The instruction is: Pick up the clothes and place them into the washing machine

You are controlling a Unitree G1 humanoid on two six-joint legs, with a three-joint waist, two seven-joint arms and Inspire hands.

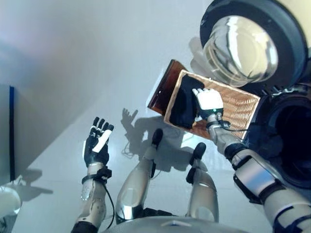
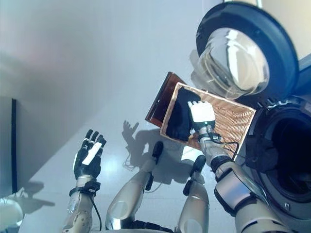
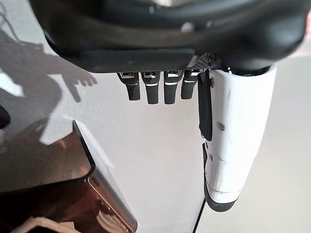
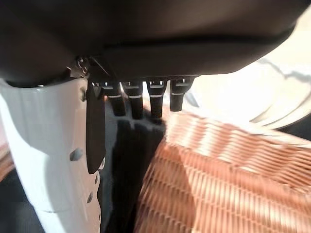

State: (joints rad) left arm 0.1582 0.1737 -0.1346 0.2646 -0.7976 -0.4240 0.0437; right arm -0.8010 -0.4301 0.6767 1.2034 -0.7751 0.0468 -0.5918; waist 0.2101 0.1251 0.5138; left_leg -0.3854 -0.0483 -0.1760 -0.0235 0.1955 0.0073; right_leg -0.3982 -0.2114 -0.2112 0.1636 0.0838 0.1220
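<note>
A dark cloth (image 1: 183, 104) lies in the left part of the shallow wicker basket (image 1: 238, 104), which rests on the low dark brown box (image 1: 163, 87) beside the washing machine. My right hand (image 1: 209, 99) is over the basket at the cloth's right edge, fingers straight, open; the right wrist view shows the cloth (image 4: 131, 160) just past its fingers (image 4: 143, 99). My left hand (image 1: 97, 143) is raised at the lower left over the floor, open and empty, with its fingers (image 3: 155, 87) straight.
The washing machine's round door (image 1: 240, 43) stands open above the basket, and the dark drum opening (image 1: 296, 141) is to the basket's right. A dark panel (image 1: 10, 126) stands at the far left, with a white object (image 1: 7, 201) below it.
</note>
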